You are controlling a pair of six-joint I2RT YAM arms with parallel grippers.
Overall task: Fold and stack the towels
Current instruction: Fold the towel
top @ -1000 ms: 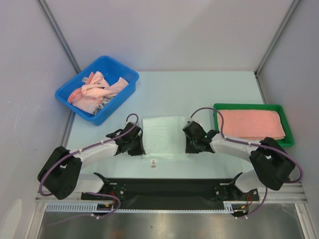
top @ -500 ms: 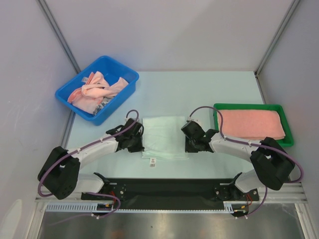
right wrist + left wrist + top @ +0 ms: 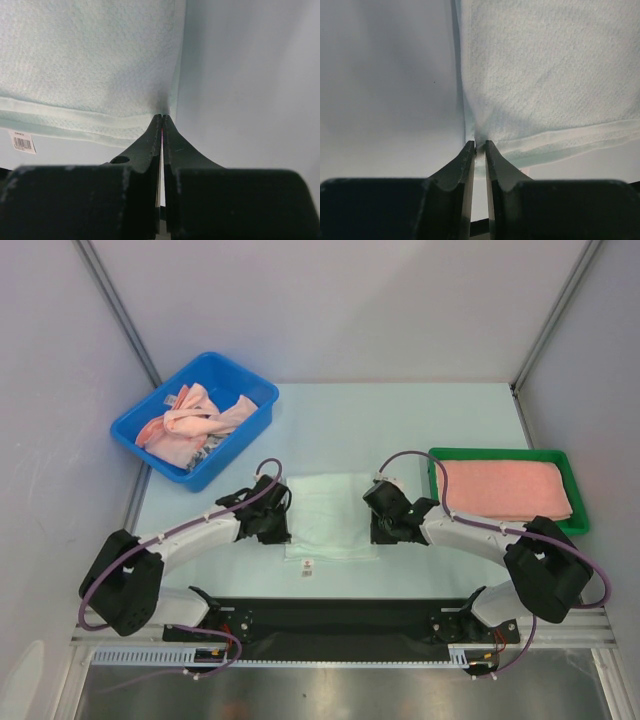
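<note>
A pale mint towel [image 3: 330, 515] lies folded flat on the table between the two arms, with a small barcode tag [image 3: 308, 565] at its near edge. My left gripper [image 3: 286, 524] sits at its left edge; in the left wrist view the gripper [image 3: 480, 145] has its tips pinched on the towel [image 3: 545, 75], which puckers there. My right gripper [image 3: 376, 525] is at the right edge, and the right wrist view shows it [image 3: 162, 117] shut on the towel's border [image 3: 90, 60]. More salmon-pink towels [image 3: 195, 420] lie crumpled in a blue bin [image 3: 258, 390]. One folded salmon towel [image 3: 505, 490] rests in a green tray [image 3: 500, 454].
The blue bin stands at the back left and the green tray at the right, close to my right arm. Grey walls close the table in at the sides and back. A black rail [image 3: 340, 615] runs along the near edge.
Both grippers have closed on the mint towel's side edges and shifted slightly away from the near edge. The towel's sides look a little drawn in.
</note>
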